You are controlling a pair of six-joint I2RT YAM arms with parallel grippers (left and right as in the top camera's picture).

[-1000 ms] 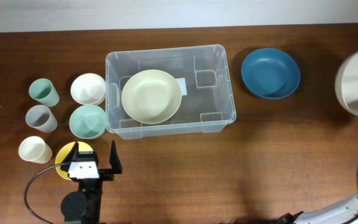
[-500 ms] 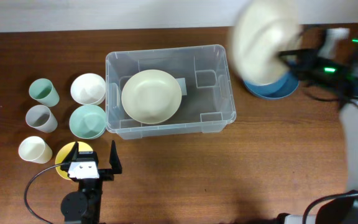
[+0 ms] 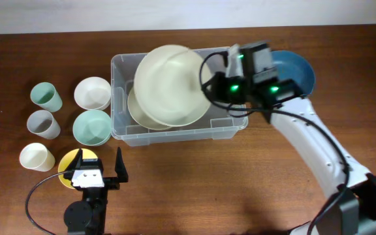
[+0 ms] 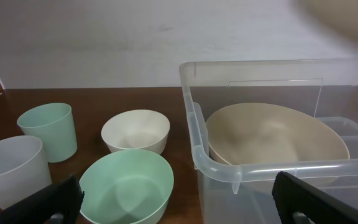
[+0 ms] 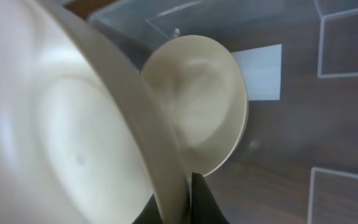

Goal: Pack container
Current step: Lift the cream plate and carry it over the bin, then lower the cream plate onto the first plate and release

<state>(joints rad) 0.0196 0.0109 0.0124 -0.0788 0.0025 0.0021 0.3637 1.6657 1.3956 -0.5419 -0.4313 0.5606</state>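
Observation:
The container [image 3: 235, 124], a clear plastic bin, stands mid-table with a cream plate [image 3: 138, 115] lying in it. My right gripper [image 3: 209, 83] is shut on the rim of a second cream plate [image 3: 172, 83], holding it tilted just above the bin. In the right wrist view that held plate [image 5: 73, 137] fills the left, pinched in the gripper [image 5: 180, 205], with the lower plate [image 5: 204, 118] and a white label [image 5: 260, 71] beneath. My left gripper [image 3: 100, 171] stands open near the front edge, left of the bin. Its view shows the container's rim [image 4: 229, 169] and the plate inside [image 4: 272, 134].
Left of the bin stand a white bowl [image 3: 93, 93], a green bowl [image 3: 91, 126], a green cup [image 3: 46, 96], a grey cup [image 3: 43, 124] and a cream cup [image 3: 36, 156]. A yellow dish [image 3: 69, 163] lies under the left gripper. A blue plate [image 3: 300, 70] sits right of the bin.
My right arm has swung in from the far right edge, over the blue plate, carrying the cream plate to above the container. The left arm has not moved.

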